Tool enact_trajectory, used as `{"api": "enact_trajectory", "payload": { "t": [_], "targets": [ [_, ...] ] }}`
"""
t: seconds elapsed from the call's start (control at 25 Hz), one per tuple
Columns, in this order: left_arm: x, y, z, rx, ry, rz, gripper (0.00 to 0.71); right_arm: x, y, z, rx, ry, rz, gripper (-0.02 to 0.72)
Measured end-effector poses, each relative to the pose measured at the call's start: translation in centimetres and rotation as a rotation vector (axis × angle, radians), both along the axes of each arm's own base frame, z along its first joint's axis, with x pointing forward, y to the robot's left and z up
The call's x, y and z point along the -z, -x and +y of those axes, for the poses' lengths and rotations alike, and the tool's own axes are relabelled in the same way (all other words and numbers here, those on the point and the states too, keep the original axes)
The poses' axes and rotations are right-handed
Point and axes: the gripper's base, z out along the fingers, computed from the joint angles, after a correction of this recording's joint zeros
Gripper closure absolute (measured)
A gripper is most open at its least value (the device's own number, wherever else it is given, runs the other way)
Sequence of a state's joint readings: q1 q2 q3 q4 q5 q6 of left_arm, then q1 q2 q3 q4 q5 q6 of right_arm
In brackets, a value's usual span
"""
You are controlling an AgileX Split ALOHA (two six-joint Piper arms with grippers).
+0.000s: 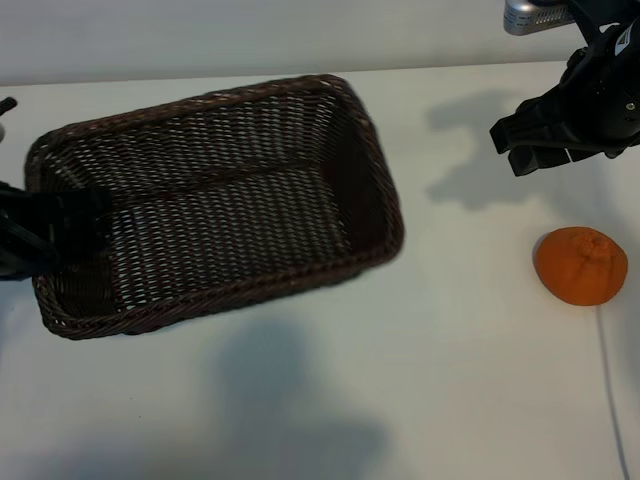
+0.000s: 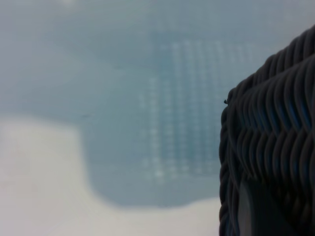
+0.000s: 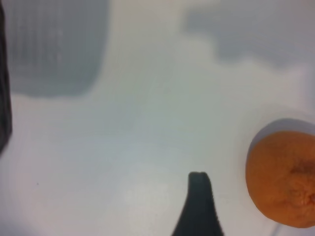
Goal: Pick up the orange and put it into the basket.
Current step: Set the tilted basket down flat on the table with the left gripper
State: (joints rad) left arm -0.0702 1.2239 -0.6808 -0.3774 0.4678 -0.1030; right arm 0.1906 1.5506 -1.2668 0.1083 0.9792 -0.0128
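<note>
The orange point(image 1: 581, 265) lies on the white table at the right, knob end up; it also shows in the right wrist view as the orange point(image 3: 285, 179). My right gripper point(image 1: 512, 150) hangs open above and behind it, apart from it. One finger point(image 3: 199, 196) shows beside the fruit with bare table between them. The dark brown wicker basket point(image 1: 215, 97) sits centre-left. My left gripper point(image 1: 50, 235) is shut on its left end wall. The wicker wall point(image 2: 275, 128) fills one side of the left wrist view. A mesh-patterned shadow on the table suggests the basket is raised.
A thin grey line runs along the table by the right edge, below the orange. White table stretches between basket and orange. A large soft shadow point(image 1: 290, 400) lies on the table in front of the basket.
</note>
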Motion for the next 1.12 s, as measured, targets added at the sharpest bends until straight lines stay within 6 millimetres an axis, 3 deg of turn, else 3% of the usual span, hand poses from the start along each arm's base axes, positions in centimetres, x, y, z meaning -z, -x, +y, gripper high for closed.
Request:
{"api": "enact_trajectory", "payload": {
  "t": [0.16,0.44,0.68,0.84,1.12],
  "targets": [
    [-0.7,-1.6,-0.5,0.086,0.011,-0.027,0.556,0.0,0.0,0.0,0.0,0.0,0.001,0.168],
    [0.8,-6.1,-0.9,0.142,-0.01,0.041,0.556,0.0,0.0,0.0,-0.001,0.003,0.0,0.168],
    [1.8,-9.5,-3.9,0.226,-0.015,0.052,0.556,0.0,0.0,-0.1,-0.002,0.007,-0.001,0.168],
    [3.4,-11.0,-6.2,0.262,-0.017,0.059,0.556,0.0,0.0,-0.1,-0.002,0.007,-0.001,0.168],
    [7.3,-12.3,-8.4,0.26,-0.022,0.087,0.556,0.0,0.0,-0.1,-0.002,0.007,0.0,0.168]
  ]
}}
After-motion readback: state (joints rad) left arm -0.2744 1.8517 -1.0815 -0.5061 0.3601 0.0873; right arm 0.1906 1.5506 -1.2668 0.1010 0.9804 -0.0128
